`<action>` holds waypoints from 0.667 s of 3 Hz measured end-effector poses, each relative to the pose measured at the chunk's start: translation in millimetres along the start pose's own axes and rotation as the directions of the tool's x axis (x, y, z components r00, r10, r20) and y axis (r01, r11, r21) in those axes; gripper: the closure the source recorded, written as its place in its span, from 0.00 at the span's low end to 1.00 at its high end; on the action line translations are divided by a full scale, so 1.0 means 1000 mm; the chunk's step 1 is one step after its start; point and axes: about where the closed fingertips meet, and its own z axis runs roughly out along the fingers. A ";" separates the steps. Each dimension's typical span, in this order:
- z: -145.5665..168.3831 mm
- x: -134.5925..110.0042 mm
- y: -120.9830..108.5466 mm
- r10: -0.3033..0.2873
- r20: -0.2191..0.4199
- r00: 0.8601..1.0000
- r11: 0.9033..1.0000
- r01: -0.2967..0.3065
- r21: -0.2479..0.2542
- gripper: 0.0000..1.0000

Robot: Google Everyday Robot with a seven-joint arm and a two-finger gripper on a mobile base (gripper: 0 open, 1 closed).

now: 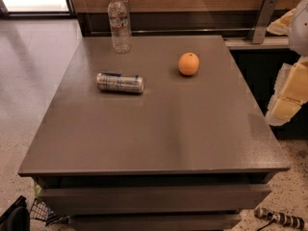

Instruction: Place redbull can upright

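Observation:
The redbull can (120,83) lies on its side on the grey table (159,129), in the left-middle part, with its long axis running left to right. It is silver with dark blue patches. My gripper (288,93) shows as cream-yellow parts at the right edge of the camera view, off the table's right side and well away from the can. It holds nothing that I can see.
A clear plastic water bottle (119,24) with a white cap stands upright at the table's back left. An orange (188,64) sits right of centre toward the back. A wall with a metal rail (262,19) runs behind the table. A drawer front (154,196) sits under the top.

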 end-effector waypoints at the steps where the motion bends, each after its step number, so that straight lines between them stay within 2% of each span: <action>1: 0.000 0.000 0.000 0.000 0.000 1.000 1.000 0.000 0.000 0.00; 2: 0.000 -0.010 -0.018 0.021 -0.019 1.000 0.999 -0.020 0.042 0.00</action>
